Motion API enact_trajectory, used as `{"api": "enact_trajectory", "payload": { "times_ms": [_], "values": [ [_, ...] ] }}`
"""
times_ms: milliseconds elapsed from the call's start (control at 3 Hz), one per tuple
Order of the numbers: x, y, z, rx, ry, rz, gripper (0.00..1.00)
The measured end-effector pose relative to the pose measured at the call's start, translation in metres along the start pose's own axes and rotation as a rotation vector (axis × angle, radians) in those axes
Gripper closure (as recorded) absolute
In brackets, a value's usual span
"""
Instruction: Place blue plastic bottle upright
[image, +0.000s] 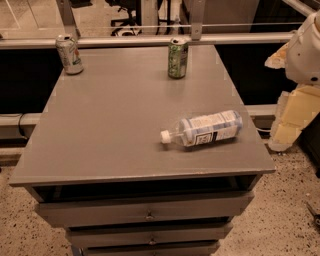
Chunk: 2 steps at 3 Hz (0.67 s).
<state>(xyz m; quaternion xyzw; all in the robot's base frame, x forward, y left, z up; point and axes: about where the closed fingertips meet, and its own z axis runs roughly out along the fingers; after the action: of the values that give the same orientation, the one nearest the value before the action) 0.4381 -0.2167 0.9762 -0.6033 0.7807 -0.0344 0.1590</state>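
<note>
The blue plastic bottle (205, 129) lies on its side on the right front part of the grey cabinet top (115, 115). Its white cap (165, 136) points left, towards the middle of the top, and its base points right, near the right edge. The label with dark print faces up. My gripper is in view at the right edge. A white, rounded part of my arm (304, 47) shows at the upper right edge, beyond the cabinet's right side and well apart from the bottle.
A green drink can (177, 58) stands upright at the back middle. A silver drink can (69, 54) stands upright at the back left corner. The cream-coloured parts of my gripper sit right of the cabinet. Drawers (145, 212) are below the front edge. A rail runs behind.
</note>
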Motion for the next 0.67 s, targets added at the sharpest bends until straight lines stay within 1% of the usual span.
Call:
{"api": "enact_trajectory", "payload": {
  "times_ms": [333,667],
  "values": [
    [0.0000,0.0000,0.0000,0.000,0.000,0.000,0.00],
    [-0.0058,-0.0070,-0.0014,0.011,-0.033,-0.013,0.00]
  ]
}}
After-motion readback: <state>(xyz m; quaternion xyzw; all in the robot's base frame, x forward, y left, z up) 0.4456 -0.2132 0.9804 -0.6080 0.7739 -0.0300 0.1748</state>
